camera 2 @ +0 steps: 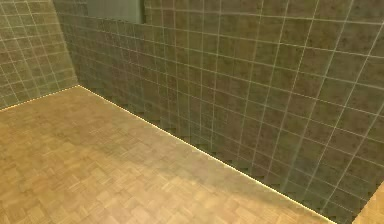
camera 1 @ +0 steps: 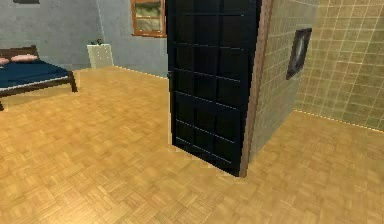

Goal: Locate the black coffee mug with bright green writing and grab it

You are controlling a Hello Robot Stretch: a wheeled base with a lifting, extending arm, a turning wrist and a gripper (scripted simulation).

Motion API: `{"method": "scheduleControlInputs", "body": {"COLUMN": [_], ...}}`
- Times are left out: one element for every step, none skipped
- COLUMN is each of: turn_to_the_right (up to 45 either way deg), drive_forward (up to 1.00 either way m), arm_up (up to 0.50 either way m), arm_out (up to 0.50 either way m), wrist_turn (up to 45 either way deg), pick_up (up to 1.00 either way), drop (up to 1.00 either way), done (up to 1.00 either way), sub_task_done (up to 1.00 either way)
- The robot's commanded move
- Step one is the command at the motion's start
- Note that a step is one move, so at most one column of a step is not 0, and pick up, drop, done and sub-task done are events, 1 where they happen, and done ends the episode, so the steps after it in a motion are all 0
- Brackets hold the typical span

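Note:
A black panelled door [camera 1: 213, 78] stands ahead on the end of a wall, with wooden parquet floor [camera 1: 110, 150] in front of it. In the arm side view a dark green tiled wall [camera 2: 250, 90] meets the parquet floor [camera 2: 90, 160] along a pale skirting line.
A bed with a dark frame and blue cover [camera 1: 30, 72] stands at the forward view's left. A white chest of drawers and a window are at the far wall. A dark framed picture [camera 1: 298, 53] hangs on the tiled wall to the right of the door.

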Motion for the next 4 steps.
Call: {"method": "scheduleControlInputs", "body": {"turn_to_the_right": [0.0,-30.0,0.0,-3.0], "drive_forward": [0.4,0.0,1.0,0.0], "arm_up": [0.0,0.0,0.0,0.0], "arm_out": [0.0,0.0,0.0,0.0], "wrist_turn": [0.0,0.0,0.0,0.0], "pick_up": [0.0,0.0,0.0,0.0], "drop": [0.0,0.0,0.0,0.0], "done": [0.0,0.0,0.0,0.0], "sub_task_done": [0.0,0.0,0.0,0.0]}}
